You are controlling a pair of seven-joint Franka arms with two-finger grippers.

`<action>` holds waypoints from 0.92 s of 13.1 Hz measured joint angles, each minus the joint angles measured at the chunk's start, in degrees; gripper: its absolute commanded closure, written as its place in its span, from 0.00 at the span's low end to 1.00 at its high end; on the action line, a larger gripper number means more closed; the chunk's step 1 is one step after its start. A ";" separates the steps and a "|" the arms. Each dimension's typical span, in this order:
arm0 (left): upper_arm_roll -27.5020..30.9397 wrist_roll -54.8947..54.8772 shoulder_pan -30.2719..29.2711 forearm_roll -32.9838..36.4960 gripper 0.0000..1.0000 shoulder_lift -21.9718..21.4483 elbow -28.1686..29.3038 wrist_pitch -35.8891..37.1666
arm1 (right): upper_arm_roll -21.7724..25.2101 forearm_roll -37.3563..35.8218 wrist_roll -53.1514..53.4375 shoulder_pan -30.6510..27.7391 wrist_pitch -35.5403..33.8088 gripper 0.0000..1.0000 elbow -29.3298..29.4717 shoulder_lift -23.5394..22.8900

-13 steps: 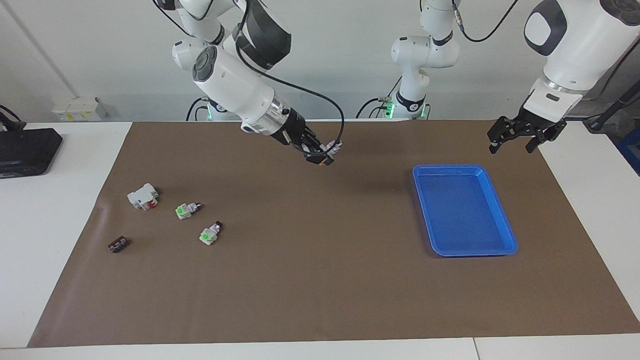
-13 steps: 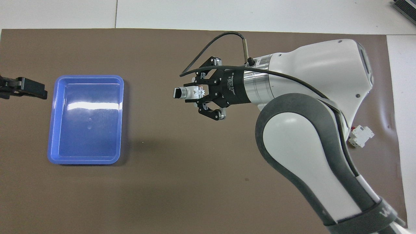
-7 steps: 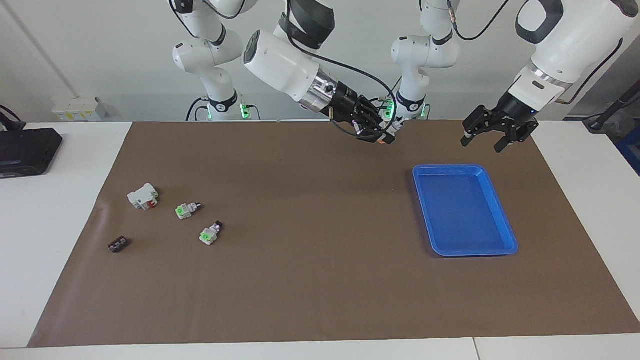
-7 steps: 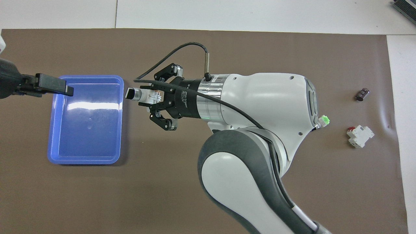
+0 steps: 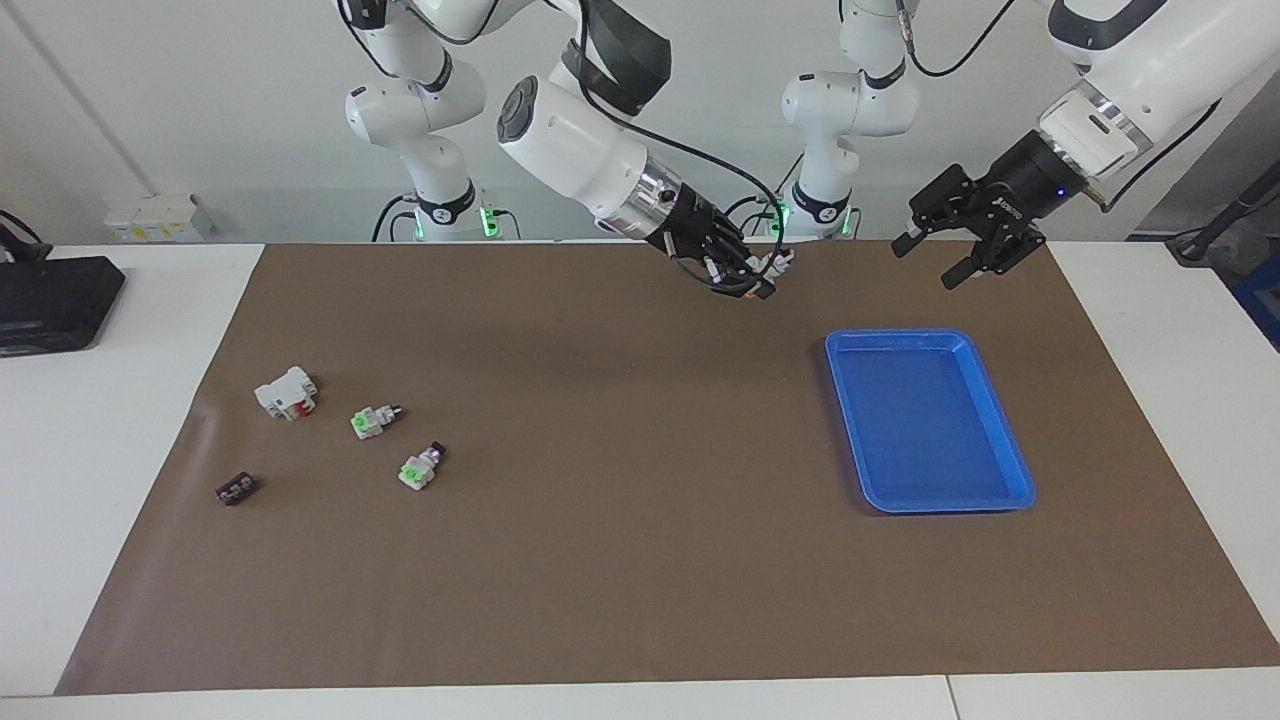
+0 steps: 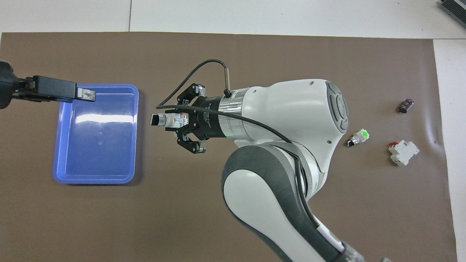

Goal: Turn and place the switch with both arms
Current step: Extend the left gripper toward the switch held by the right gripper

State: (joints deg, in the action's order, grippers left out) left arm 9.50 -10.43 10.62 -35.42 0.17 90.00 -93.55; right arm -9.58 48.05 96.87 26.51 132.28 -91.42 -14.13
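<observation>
Small white-grey push-button switch with dark tip (image 6: 168, 119) is sitting clamped in the right gripper (image 5: 757, 277) above the brown mat beside the blue plastic tray (image 5: 1010, 470), while the left gripper (image 5: 950, 250), seemingly spread wide, is hovering near the tray's robot-side rim; handover needs aligned, steady jaws.

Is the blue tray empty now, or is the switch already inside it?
Empty. The blue tray shows only its bare floor in both views. The switch is in the right gripper, up in the air beside the tray.
</observation>
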 measured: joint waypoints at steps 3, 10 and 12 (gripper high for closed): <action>-0.22 -6.43 0.23 -7.44 0.32 -2.42 5.71 -0.43 | 0.35 -0.01 3.70 -0.15 0.04 1.00 -0.44 -0.01; -0.55 -10.86 5.06 -13.62 0.44 -5.62 11.84 -7.97 | 0.24 -0.50 10.16 -0.65 0.02 1.00 -1.49 -0.02; -0.70 -10.85 9.13 -13.64 0.45 -5.64 13.09 -13.51 | 0.03 -2.40 10.32 -0.27 0.03 1.00 -1.62 -0.02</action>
State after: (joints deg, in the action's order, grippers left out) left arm 8.80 -21.29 19.75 -49.06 -5.47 103.09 -107.06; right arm -9.54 45.65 107.19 26.24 132.31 -93.04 -14.15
